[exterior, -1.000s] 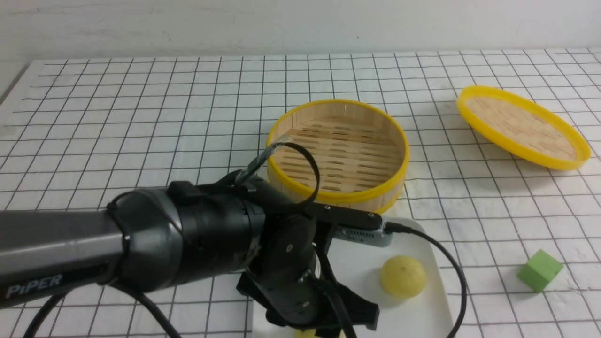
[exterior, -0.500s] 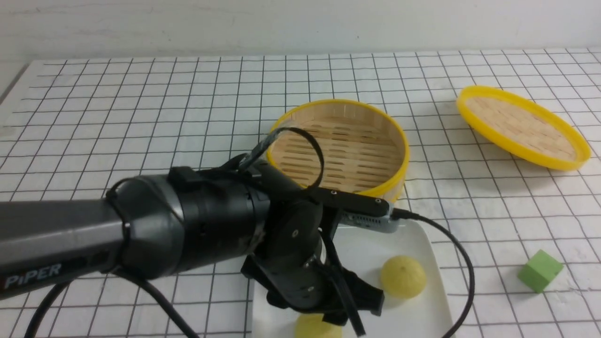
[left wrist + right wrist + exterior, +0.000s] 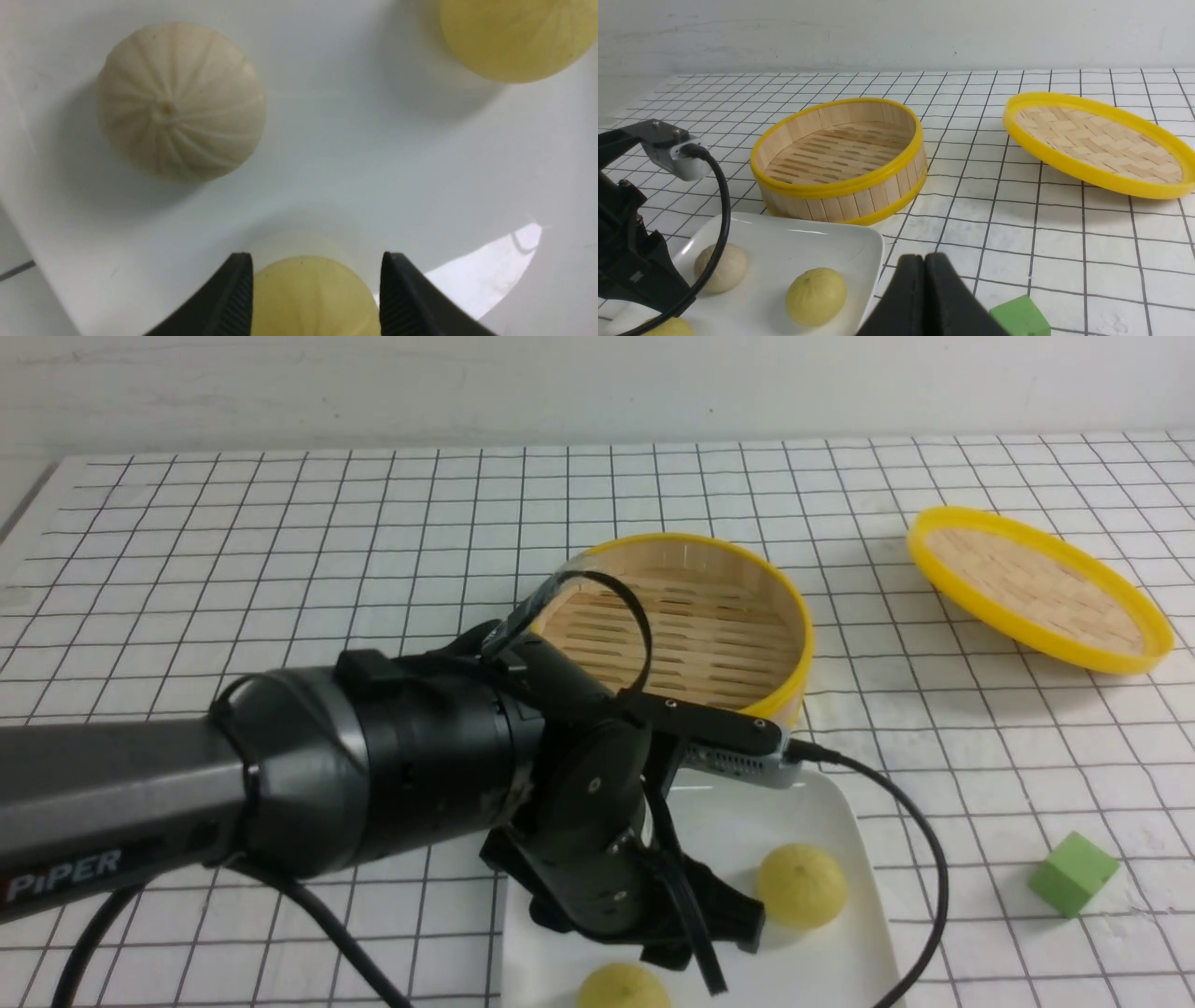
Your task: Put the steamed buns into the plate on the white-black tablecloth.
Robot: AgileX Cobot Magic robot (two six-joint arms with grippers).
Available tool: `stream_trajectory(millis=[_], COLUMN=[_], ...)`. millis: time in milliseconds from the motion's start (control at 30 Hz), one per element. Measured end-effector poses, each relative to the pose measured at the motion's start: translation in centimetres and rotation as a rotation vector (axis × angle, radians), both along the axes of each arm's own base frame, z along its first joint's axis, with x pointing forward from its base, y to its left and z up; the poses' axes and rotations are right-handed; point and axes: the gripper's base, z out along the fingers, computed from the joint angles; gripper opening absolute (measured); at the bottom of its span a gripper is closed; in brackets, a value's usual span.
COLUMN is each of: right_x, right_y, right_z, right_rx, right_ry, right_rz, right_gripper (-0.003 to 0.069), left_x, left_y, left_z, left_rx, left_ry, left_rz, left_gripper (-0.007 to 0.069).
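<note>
- Left gripper (image 3: pixel 316 257): jaws wide, one on each side of a pale yellow domed steamed bun (image 3: pixel 310 298). The bun appears to rest on the plate, released.
- Large glossy white square plate (image 3: pixel 738 821): on the white-black grid tablecloth (image 3: pixel 280 569) covering the worktop, at 6 o'clock of the round yellow-rimmed bamboo steamer basket (image 3: pixel 709 569), which shows no buns.
- Off-white ribbed bun (image 3: pixel 180 102) and second pale yellow bun (image 3: pixel 801 886): both in the plate.
- Key relation: the straddled bun lies directly beneath the left jaws, so the exit is probably straight up.
- Right gripper (image 3: pixel 924 275): jaws pressed together, holding nothing, near the small green cube (image 3: pixel 1074 874).
- Yellow-rimmed woven bamboo lid (image 3: pixel 1036 588): at 2 o'clock of the basket.
</note>
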Motion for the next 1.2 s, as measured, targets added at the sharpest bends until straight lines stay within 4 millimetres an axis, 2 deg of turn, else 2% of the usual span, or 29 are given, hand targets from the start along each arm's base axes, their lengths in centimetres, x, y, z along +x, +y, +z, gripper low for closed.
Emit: stream_trajectory(millis=[333, 467, 500, 567, 600, 633, 667, 700, 733, 767, 800, 1000, 1133, 1167, 1200], right_x=[0.0, 0.1, 0.2, 0.7, 0.7, 1.1, 1.2, 1.5, 1.6, 1.8, 2.0, 2.4, 2.6, 2.6, 2.7], right_y=[0.0, 0.0, 0.0, 0.1, 0.1, 0.1, 0.1, 0.0, 0.0, -0.2, -0.3, -0.8, -1.0, -1.0, -1.0], right_z=[0.0, -0.1, -0.3, -1.1, -1.2, -2.2, -2.5, -4.0, -4.1, -5.4, -6.1, -9.2, -10.3, -10.3, -10.2], right_rx=[0.001, 0.000, -0.005, -0.023, -0.026, -0.044, -0.050, -0.072, -0.074, -0.090, -0.098, -0.117, -0.117, -0.116, -0.112], right_ry=[-0.002, -0.004, -0.013, -0.021, -0.017, -0.010, -0.007, 0.021, 0.023, 0.058, 0.078, 0.168, 0.175, 0.171, 0.156], right_rz=[0.000, 0.000, -0.005, -0.016, -0.018, -0.037, -0.044, -0.080, -0.085, -0.130, -0.157, -0.294, -0.332, -0.332, -0.340], right_gripper=[-0.0006, -0.0001, -0.0001, 0.0000, 0.0000, 0.0001, 0.0001, 0.0001, 0.0001, 0.0001, 0.0003, 0.0008, 0.0011, 0.0011, 0.0012], left_x=[0.1, 0.2, 0.2, 0.2, 0.2, 0.1, 0.1, 0.0, 0.0, -0.3, -0.4, -2.3, -4.6, -4.9, -5.8], left_y=[0.1, 0.1, 0.1, 0.1, 0.1, 0.2, 0.2, 0.4, 0.5, 0.9, 1.1, 4.0, 7.2, 7.6, 9.0], left_z=[0.0, 0.0, 0.0, 0.0, 0.0, 0.2, 0.3, 0.8, 1.1, 2.4, 2.9, 8.3, 13.2, 13.8, 15.5], left_rx=[0.009, 0.002, -0.003, -0.008, -0.007, -0.009, -0.012, -0.019, -0.023, -0.042, -0.048, -0.090, -0.130, -0.140, -0.162], left_ry=[-0.016, -0.009, -0.003, 0.002, 0.003, 0.003, 0.002, -0.007, -0.012, -0.040, -0.049, -0.141, -0.195, -0.211, -0.259], left_rz=[0.002, 0.029, 0.054, 0.079, 0.081, 0.088, 0.089, 0.089, 0.088, 0.084, 0.083, 0.082, 0.087, 0.087, 0.086], left_gripper=[0.0363, 0.0280, 0.0223, 0.0154, 0.0148, 0.0102, 0.0095, 0.0041, 0.0036, 0.0007, 0.0002, 0.0002, 0.0002, 0.0002, 0.0002])
